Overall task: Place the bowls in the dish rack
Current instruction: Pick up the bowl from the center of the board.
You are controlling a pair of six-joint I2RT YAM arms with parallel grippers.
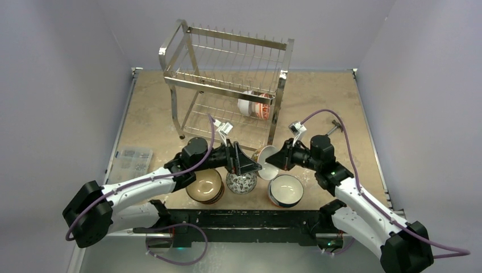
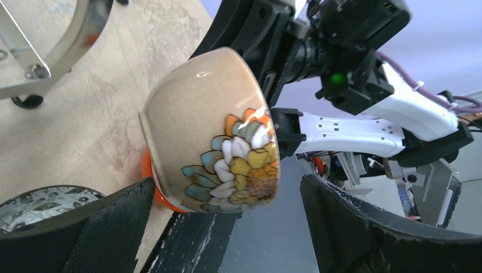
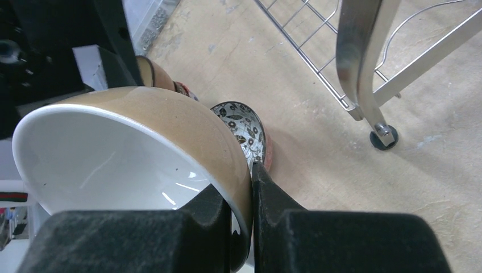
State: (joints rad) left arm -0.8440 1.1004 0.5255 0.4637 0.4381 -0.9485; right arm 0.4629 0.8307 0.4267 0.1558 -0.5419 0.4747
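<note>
The dish rack [image 1: 227,85] stands far centre; just near of it the left gripper [image 1: 244,167] gapes apart beside the right gripper [image 1: 275,161], which is clamped only on the rim of a tilted tan bowl [image 1: 265,154], so the bowl may pivot loose

The tan table [image 1: 324,108] carries the dish rack [image 1: 227,90] toward its far side. Near the front sit stacked brown bowls [image 1: 204,186], a dark-patterned bowl [image 1: 241,185] and a white-lined bowl [image 1: 285,190], side by side.

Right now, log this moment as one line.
right end effector: shut on tan bowl rim, bowl tilted | left end effector: open, close by | dish rack: one white and one red-patterned bowl on lower tier
</note>
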